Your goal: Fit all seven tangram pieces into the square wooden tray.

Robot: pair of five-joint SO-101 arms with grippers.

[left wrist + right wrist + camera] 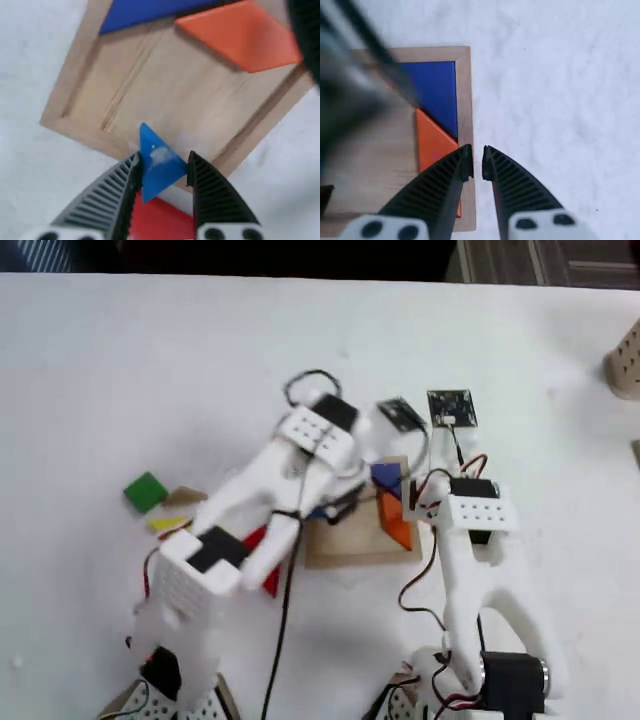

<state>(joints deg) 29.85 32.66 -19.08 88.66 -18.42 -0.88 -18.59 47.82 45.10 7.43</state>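
White table (pixel 100 360): we see L gripper (pixel 162 161) clamped on small blue triangle (pixel 157 167) at tray (pixel 65 117) edge, red pc (pixel 160 220) beneath. R gripper (pixel 477 162) jaws narrow, empty, by tray rim. Big blue pc (pixel 150 12) + orange pc (pixel 245 35) in tray.

The right gripper (pixel 476 162) hangs over the wooden tray's (pixel 464 90) rim, its fingertips slightly apart and holding nothing. Inside the tray, a blue piece (pixel 437 90) touches an orange piece (pixel 432 142). White table (pixel 560 75) lies beside the tray.
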